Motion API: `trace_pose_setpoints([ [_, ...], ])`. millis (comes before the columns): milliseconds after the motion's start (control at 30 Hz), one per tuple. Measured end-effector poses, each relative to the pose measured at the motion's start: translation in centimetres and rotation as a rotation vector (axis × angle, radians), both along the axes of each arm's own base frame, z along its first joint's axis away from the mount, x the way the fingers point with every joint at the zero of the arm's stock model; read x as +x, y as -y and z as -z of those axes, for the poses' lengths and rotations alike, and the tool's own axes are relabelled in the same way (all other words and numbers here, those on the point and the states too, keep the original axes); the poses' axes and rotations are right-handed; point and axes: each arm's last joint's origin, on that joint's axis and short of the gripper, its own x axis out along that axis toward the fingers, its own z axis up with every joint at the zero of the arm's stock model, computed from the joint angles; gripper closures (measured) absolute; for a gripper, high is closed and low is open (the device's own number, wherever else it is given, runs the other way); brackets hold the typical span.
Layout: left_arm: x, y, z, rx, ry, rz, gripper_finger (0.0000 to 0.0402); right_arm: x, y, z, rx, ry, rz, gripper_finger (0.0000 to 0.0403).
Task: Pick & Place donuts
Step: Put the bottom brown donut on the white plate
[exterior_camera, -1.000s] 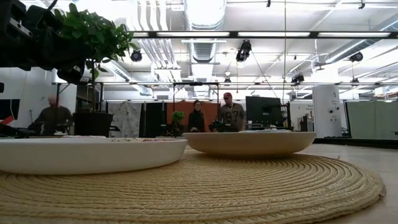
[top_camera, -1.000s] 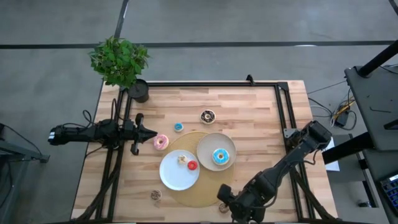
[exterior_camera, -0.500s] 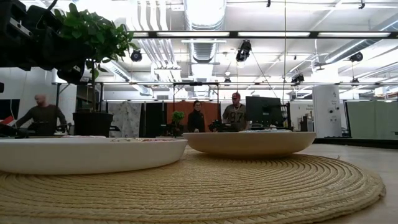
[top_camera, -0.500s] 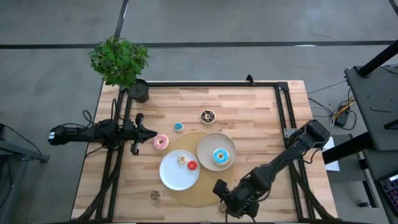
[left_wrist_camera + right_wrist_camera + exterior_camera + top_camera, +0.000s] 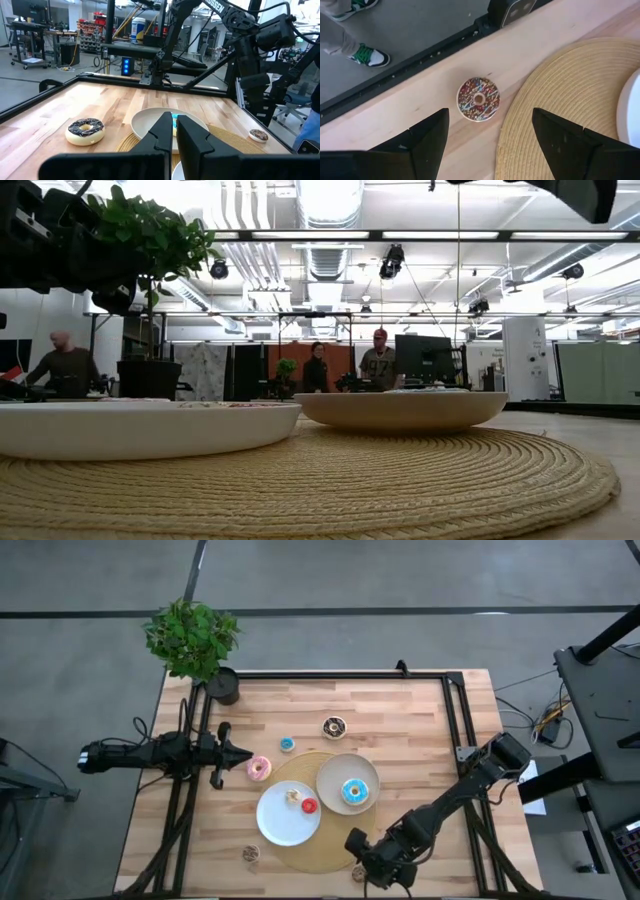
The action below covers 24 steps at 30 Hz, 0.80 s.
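My right gripper (image 5: 490, 114) hangs open at the table's near edge, slanting down over a mini brown sprinkled donut (image 5: 479, 99) that lies flat on the wood beside the woven mat (image 5: 560, 95); its fingers touch nothing. In the high view that gripper (image 5: 362, 858) is near this donut (image 5: 358, 874). My left gripper (image 5: 246, 753) waits shut at the left, next to a pink donut (image 5: 259, 768). A blue-sprinkled donut (image 5: 354, 792) lies in the beige plate (image 5: 328, 772). Red (image 5: 309, 806) and cream (image 5: 293, 796) minis lie on the white plate (image 5: 275, 828).
A chocolate donut (image 5: 334, 726) and a mini blue one (image 5: 287, 744) lie on the far wood; another brown mini (image 5: 250, 853) lies near left. A potted plant (image 5: 192, 640) stands at the far left corner. A person's shoes (image 5: 365, 52) show beyond the near edge.
My right gripper has sunk toward the mini sprinkled donut and drifted a little toward the table's left, still open; part of its arm now shows at the top of the low view. No donut has moved.
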Motion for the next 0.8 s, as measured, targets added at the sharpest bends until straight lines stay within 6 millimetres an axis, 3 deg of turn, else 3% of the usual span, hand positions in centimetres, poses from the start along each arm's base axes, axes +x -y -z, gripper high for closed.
trace_pose_setpoints([
  [433, 0.0, 0.0, 0.0, 0.0, 0.0, 0.0, 0.0402, 0.1, -0.1, 0.0, 0.011, 0.001, 0.016, 0.0126],
  [600, 0.0, 0.0, 0.0, 0.0, 0.0, 0.0, 0.0402, 0.4, -0.3, 2.1, -0.034, -0.064, 0.027, 0.0126],
  [800, 0.0, 0.0, 0.0, 0.0, 0.0, 0.0, 0.0402, 0.6, -0.7, 3.2, -0.054, -0.093, 0.026, 0.0126],
])
